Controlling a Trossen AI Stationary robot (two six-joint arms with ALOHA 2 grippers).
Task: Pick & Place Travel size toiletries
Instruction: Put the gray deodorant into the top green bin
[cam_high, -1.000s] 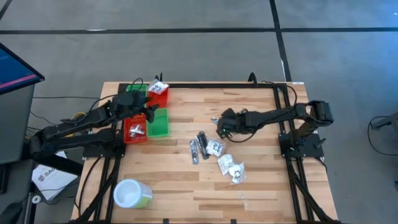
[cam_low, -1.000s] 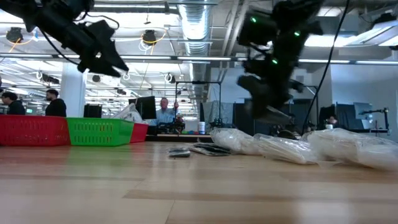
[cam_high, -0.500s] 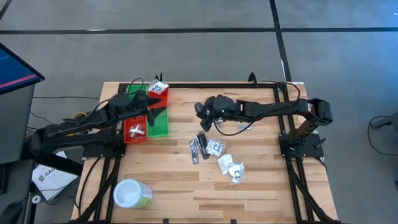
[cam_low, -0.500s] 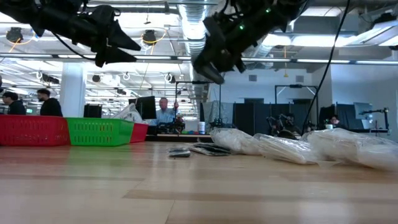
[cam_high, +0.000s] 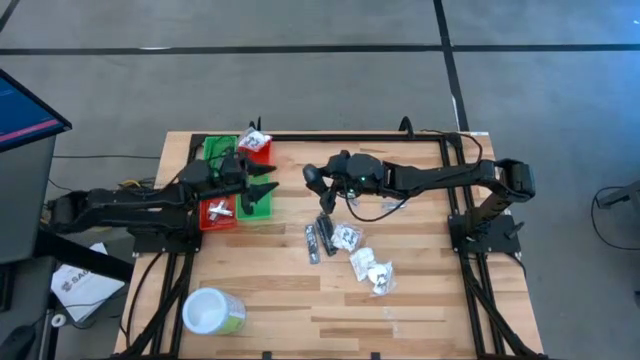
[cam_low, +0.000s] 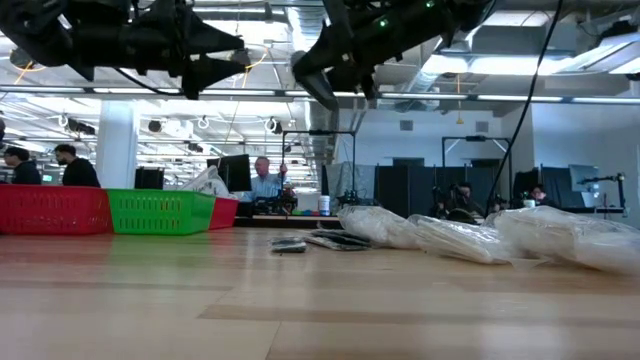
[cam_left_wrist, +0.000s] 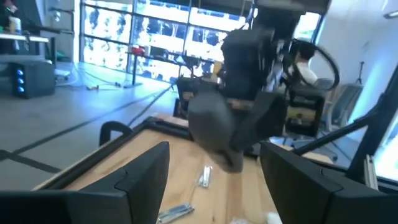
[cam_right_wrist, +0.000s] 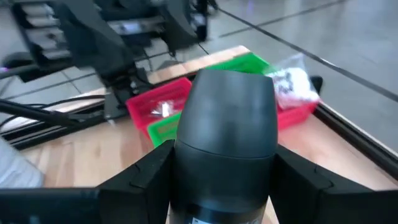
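Toiletries (cam_high: 345, 248) lie in a loose cluster on the bench (cam_high: 420, 300), well to the right of the green bin (cam_high: 257, 196): slim tubes (cam_high: 317, 238) and crinkly white packets (cam_high: 371, 270). One dark grey bottle (cam_right_wrist: 225, 140) is clamped in the right end effector (cam_high: 312, 177), held in the air between the cluster and the green bin. The left end effector (cam_high: 262, 186) hangs over the green bin, fingers (cam_left_wrist: 144, 171) spread wide and holding nothing. Another packet (cam_high: 253, 139) sits in the red bin (cam_high: 262, 154) behind the green bin.
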